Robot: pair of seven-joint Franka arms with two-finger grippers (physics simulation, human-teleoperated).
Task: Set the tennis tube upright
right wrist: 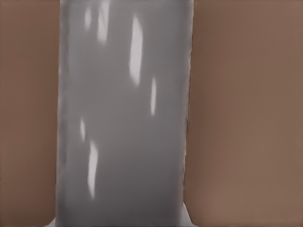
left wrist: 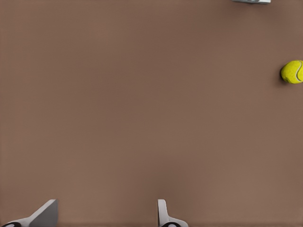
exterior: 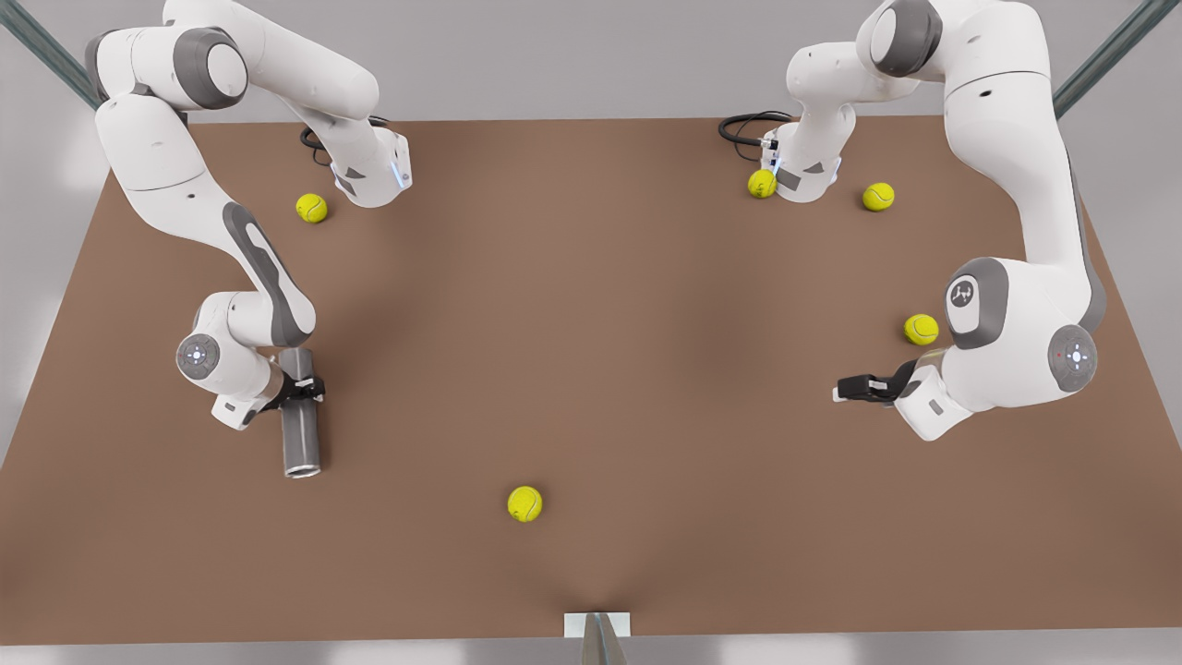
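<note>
The tennis tube (exterior: 301,434) is a dark-grey cylinder lying lengthwise at the front view's left, its silvery rim toward the table's near edge. My right gripper (exterior: 302,390) is clamped across its upper half, shut on it. In the right wrist view the tube (right wrist: 125,113) is seen up close, with the right gripper (right wrist: 120,222) at its sides. I cannot tell whether the tube rests on the table or is slightly lifted. My left gripper (exterior: 845,389) waits at the front view's right, open and holding nothing; in the left wrist view its fingers (left wrist: 163,215) are spread over bare table, the left gripper (left wrist: 106,217) empty.
Several yellow-green tennis balls lie on the brown table (exterior: 591,323): one at the near middle (exterior: 524,503), one by the left arm (exterior: 921,329), others at the far side (exterior: 311,208). A ball (left wrist: 292,72) lies ahead of the left gripper. A white bracket (exterior: 597,624) sits at the near edge.
</note>
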